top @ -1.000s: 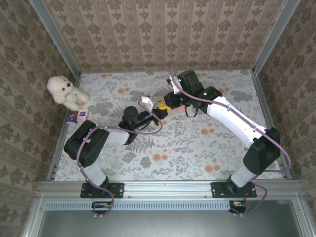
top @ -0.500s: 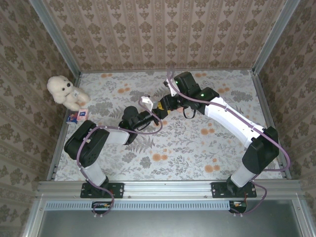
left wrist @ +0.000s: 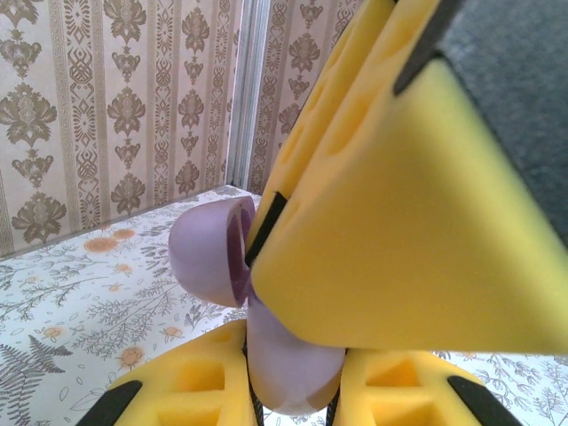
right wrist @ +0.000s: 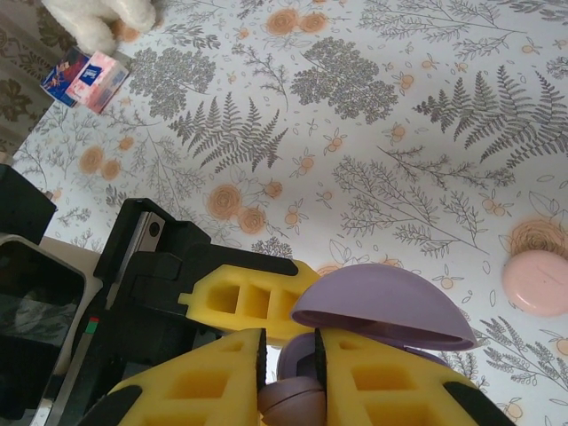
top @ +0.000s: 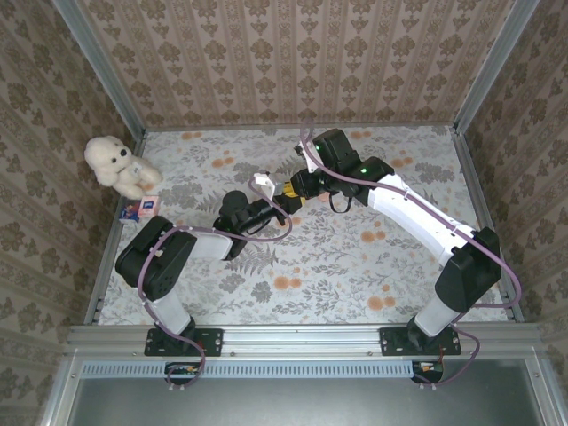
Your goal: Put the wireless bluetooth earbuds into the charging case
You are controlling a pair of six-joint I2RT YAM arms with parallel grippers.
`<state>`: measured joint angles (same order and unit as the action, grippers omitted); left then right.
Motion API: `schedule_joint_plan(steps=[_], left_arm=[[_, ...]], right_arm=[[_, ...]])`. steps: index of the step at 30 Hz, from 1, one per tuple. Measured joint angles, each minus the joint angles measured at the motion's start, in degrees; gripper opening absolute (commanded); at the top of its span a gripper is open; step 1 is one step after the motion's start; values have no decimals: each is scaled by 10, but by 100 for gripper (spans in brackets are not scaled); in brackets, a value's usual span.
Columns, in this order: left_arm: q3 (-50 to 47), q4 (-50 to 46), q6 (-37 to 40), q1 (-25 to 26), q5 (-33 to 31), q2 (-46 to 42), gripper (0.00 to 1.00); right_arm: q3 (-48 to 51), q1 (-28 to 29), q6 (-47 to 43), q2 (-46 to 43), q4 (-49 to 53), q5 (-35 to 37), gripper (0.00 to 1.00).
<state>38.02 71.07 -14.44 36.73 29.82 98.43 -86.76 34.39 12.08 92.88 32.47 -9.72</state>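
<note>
Right gripper (right wrist: 290,377): yellow foam fingers (right wrist: 399,382) clenched to a narrow slit on a small rounded lilac earbud (right wrist: 293,404), directly over the open case (right wrist: 382,306). Left gripper (left wrist: 291,386): foam pads (left wrist: 177,395) clamped either side of the case's lower shell, lid swung up and open beside the right fingers. Both grippers tip to tip above mid-table in the top view, case raised off the surface. Second case (right wrist: 537,282): pale pink, round, closed, flat on the cloth to the right of the held one, well apart from it. Cloth (top: 355,266): pale ground, grey ferns and leaf sprays, scattered orange blossoms, spread over the whole tabletop. Far left corner: cream plush bear (top: 115,164) against the wall; small pink-and-blue tissue packet (top: 140,209) just beside it on the near side. Walls (top: 293,62): beige damask-striped paper on three sides. Aluminium posts (top: 98,67) at the corners. Metal rail (top: 293,335) along the near edge, carrying both arm bases.
</note>
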Motion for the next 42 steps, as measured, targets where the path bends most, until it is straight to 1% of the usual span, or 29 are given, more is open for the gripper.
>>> schedule_joint_plan(steps=[6,10,18,27,33,42], left_arm=[[0,-1,-1,0,0,0,0],[0,0,-2,0,0,0,0],[10,2,-2,0,2,0,0],[12,2,-3,0,17,0,0],[20,2,-10,0,27,-2,0],[27,5,-11,5,35,-6,0]], right_arm=[[0,0,0,0,0,2,17],[0,0,1,-3,-1,5,16],[11,1,3,-53,-11,29,16],[60,0,11,-111,-92,61,16],[104,0,16,-115,-140,64,16],[116,0,25,-115,-176,63,16]])
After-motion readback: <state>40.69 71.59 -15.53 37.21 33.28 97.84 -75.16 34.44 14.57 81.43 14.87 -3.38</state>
